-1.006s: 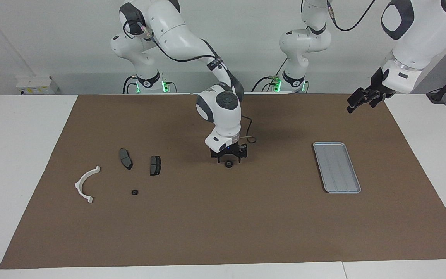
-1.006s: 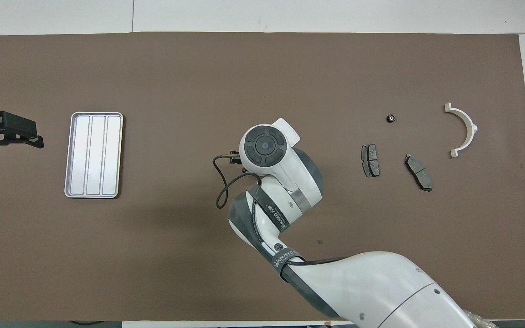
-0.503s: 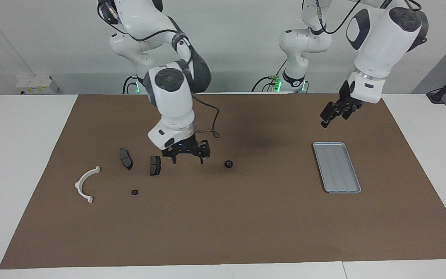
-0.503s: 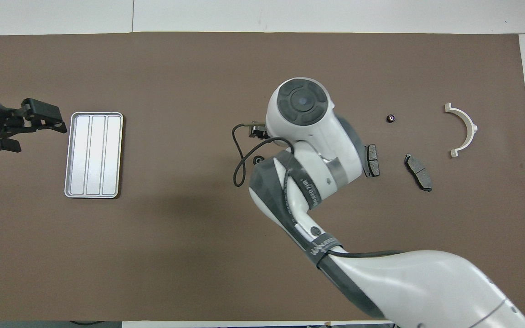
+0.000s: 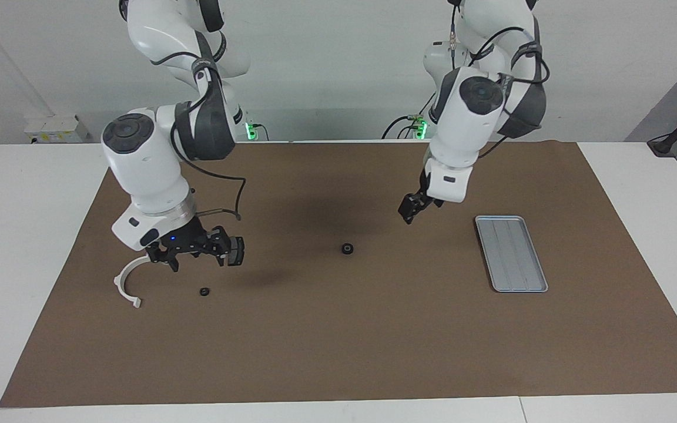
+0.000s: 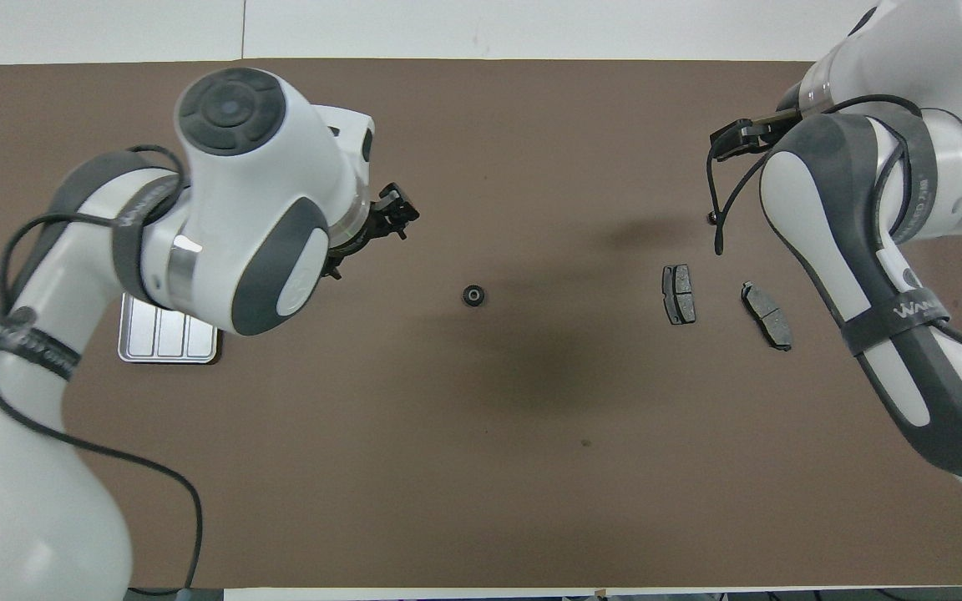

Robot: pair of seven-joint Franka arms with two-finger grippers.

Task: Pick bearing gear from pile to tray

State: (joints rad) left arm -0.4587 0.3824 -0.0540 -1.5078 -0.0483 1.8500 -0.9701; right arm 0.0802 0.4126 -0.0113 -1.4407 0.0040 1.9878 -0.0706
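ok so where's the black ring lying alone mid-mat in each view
Facing view: the black ring lies near the middle of the brown mat, between the tray and the brake pads.
Overhead view: the same ring sits mid-mat, with the two brake pads toward the right arm's end.
Shared landmark: the grey-blue tray, partly hidden under the left arm in the overhead view.
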